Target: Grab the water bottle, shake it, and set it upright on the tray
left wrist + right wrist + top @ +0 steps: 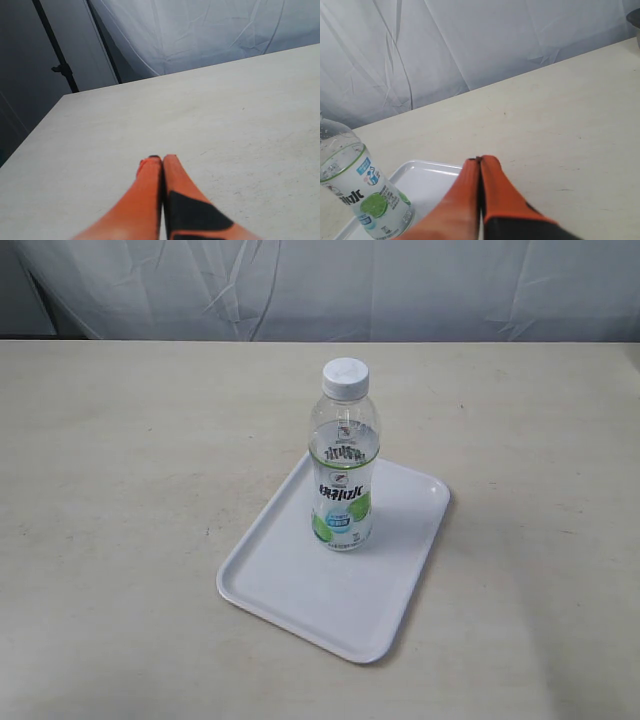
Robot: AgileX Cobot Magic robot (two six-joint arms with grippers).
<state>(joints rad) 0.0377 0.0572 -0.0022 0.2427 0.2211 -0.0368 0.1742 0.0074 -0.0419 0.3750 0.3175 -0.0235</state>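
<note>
Found the right gripper [480, 160] pinched fully closed, orange fingers [462, 200] pressed flat together, gripping nothing. Spotted the water bottle [355, 185] near it, off to one side of the fingertips and clear of them, no contact. Logged it upright on the tray [300, 590], inside the rim, nearer one short end than the other, base flat on the white surface. Noted the white cap [346, 377] screwed on, droplets on the clear wall above the label [343, 502], white-and-green print facing the exterior camera. Placed a rounded tray corner just ahead of the right fingertips, low white rim showing only to the left of them.

Found the left gripper [161, 159] likewise closed tight, fingers touching along their length, empty. Saw only bare pale table [240, 125] beneath and ahead of it, then the table edge, a grey-white backdrop cloth [200, 30] and a dark stand pole [55, 50] beyond. Could not tell the height of either gripper above the table.
</note>
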